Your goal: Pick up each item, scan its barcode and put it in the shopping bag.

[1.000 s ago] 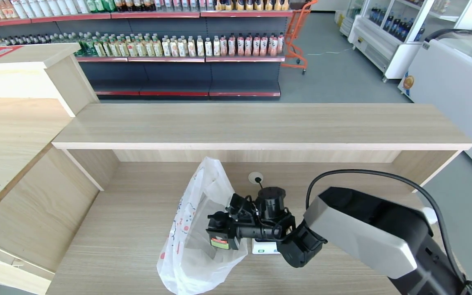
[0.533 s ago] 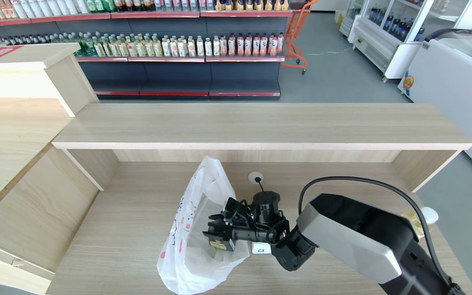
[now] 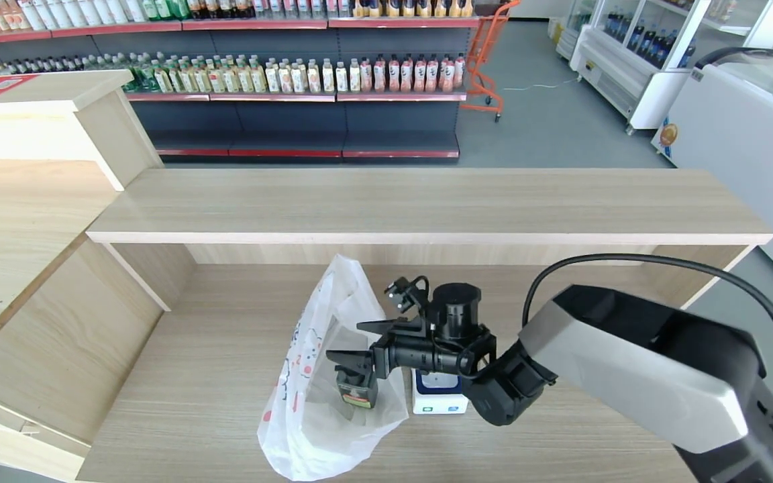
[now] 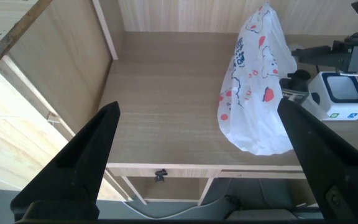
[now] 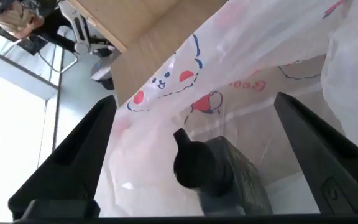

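The bottle (image 3: 357, 388) is dark with a black cap and sits inside the bag (image 3: 306, 402), low down by the side facing the scanner (image 3: 439, 397); its long axis runs close to upright, cap end up toward the right gripper (image 3: 343, 340) and the red and green label at the lower end; in the right wrist view the cap faces the camera, tilted a little to one side.

The right gripper hangs in the mouth of the bag just above the bottle, fingers spread wide; in the right wrist view the bottle (image 5: 229, 177) lies between the two fingers and clear of both, with the bag's thin printed wall (image 5: 260, 56) around and behind it.

The bag is white plastic with red and blue cartoon prints; it stands slumped on the counter (image 3: 192, 376), its peak rising toward the ledge (image 3: 427, 201).

The scanner is a small white box with a blue screen, just beside the bag on the robot's right and partly under the right wrist; the arm crosses over it to the bag.

The left gripper (image 4: 197, 107) is held off the near edge of the counter, well apart from the bag (image 4: 253, 99), fingers wide apart and holding nothing.

Beyond the ledge stand shelves (image 3: 292, 74) of bottled drinks; a freezer (image 3: 749, 127) stands at the far right.
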You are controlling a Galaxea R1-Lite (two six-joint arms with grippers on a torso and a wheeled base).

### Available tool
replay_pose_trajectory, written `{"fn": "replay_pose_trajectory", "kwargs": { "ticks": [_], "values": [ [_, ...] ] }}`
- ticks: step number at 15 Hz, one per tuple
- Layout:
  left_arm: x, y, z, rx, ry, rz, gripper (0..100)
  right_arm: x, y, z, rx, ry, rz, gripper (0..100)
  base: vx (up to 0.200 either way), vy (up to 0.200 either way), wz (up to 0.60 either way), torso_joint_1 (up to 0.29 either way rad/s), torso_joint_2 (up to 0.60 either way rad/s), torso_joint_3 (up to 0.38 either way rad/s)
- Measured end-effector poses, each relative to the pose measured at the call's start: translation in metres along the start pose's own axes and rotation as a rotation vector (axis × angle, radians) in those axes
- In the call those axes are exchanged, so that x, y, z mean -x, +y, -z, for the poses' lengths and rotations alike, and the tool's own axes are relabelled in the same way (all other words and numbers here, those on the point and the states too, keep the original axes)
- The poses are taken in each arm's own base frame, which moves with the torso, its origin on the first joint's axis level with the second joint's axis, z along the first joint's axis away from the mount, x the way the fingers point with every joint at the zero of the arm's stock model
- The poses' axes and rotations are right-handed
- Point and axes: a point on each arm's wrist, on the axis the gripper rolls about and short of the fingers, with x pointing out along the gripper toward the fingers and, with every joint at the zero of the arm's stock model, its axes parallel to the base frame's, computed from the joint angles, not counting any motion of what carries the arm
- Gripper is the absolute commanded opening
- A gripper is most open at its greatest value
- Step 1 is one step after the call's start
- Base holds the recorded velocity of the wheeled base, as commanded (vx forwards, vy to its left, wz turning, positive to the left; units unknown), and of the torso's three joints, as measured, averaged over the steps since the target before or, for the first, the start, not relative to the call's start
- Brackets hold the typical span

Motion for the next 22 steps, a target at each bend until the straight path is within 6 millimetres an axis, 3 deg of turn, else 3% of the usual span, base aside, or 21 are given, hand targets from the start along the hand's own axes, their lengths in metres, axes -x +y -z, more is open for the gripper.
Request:
{"fn": "replay_pose_trajectory", "kwargs": {
  "ticks": [3,6,9,12,14,17,19,22],
  "values": [
    [0.000,0.000,0.000,0.000,0.000,0.000,100,0.035,0.005,-0.028,-0.106,-0.018,0.075,100,0.000,0.000,0.00,0.000,0.00,0.000],
    [0.000,0.000,0.000,0.000,0.000,0.000,100,0.091,0.005,-0.044,-0.165,0.000,0.177,100,0.000,0.000,0.00,0.000,0.00,0.000],
    [0.000,0.000,0.000,0.000,0.000,0.000,100,0.162,0.019,-0.070,-0.161,-0.012,0.286,100,0.000,0.000,0.00,0.000,0.00,0.000],
    [0.000,0.000,0.000,0.000,0.000,0.000,100,0.247,0.053,-0.089,-0.047,-0.008,0.463,100,0.000,0.000,0.00,0.000,0.00,0.000],
    [0.000,0.000,0.000,0.000,0.000,0.000,100,0.300,0.081,-0.082,-0.032,0.034,0.658,100,0.000,0.000,0.00,0.000,0.00,0.000],
    [0.000,0.000,0.000,0.000,0.000,0.000,100,0.356,0.125,-0.059,-0.090,0.092,0.945,100,0.000,0.000,0.00,0.000,0.00,0.000],
    [0.000,0.000,0.000,0.000,0.000,0.000,100,0.376,0.150,-0.045,-0.093,0.065,1.066,100,0.000,0.000,0.00,0.000,0.00,0.000],
    [0.000,0.000,0.000,0.000,0.000,0.000,100,0.389,0.178,-0.031,-0.054,-0.004,1.156,100,0.000,0.000,0.00,0.000,0.00,0.000]
  ]
}}
